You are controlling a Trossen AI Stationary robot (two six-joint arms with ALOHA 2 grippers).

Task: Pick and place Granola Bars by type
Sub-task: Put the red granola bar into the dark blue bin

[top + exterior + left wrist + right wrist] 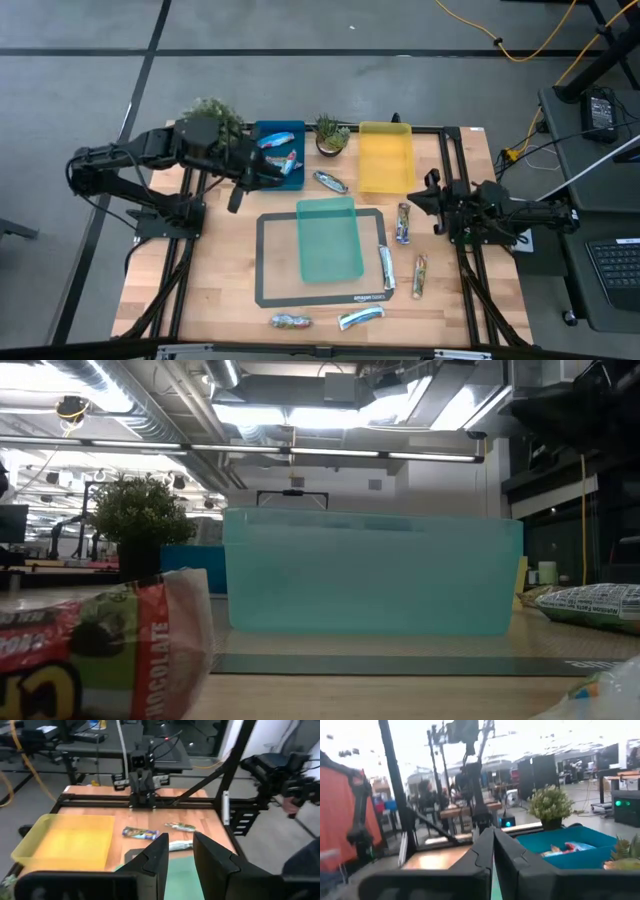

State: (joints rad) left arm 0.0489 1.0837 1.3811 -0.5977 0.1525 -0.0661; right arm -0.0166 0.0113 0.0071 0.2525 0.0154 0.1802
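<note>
The left gripper [272, 170] is seen upper left of centre beside the blue tray [266, 132], fingers parted around nothing. The right gripper [420, 198] is held closed and empty at right. Granola Bars [403, 223] are scattered lower right; three lie in the blue tray.

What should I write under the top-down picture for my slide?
Two robot arms sorting granola bars into blue, yellow and teal trays on a wooden table.

We see a robotics lab: exposed ceiling ducts [150, 400], strip lights [300, 452], distant workbenches [60, 560], cables [520, 45] across concrete floor [300, 25].
</note>
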